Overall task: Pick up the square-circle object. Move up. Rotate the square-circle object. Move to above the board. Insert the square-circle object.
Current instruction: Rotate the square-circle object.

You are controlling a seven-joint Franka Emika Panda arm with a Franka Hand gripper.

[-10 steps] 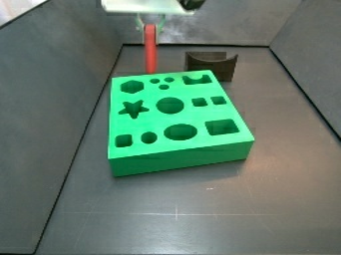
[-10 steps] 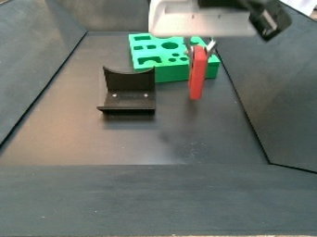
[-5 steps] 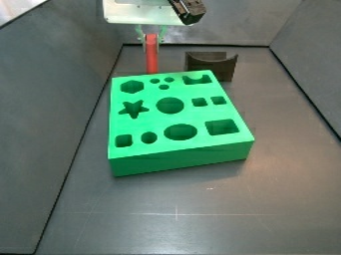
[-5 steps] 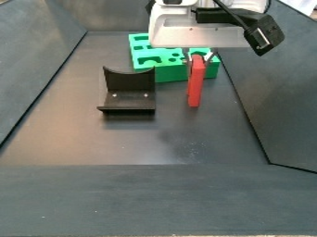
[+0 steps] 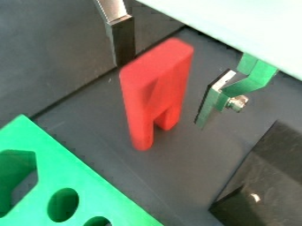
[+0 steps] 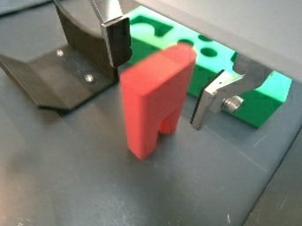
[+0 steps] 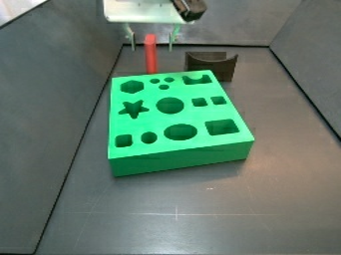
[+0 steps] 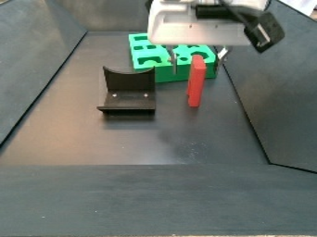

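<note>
dark floor (image 7: 173,214) under board (image 7: 173,125), fixture (image 7: 213,65)

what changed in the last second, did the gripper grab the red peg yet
The gripper has opened around the square-circle object, which stands upright on the floor beside the board. In both wrist views its fingers flank the peg with gaps on each side, so it is no longer gripped. The peg was lowered to the floor; board and fixture have not moved.

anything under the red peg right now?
Red peg stands upright on the dark floor, between the open end effector fingers, beside the green board. Its underside is hidden.
</note>
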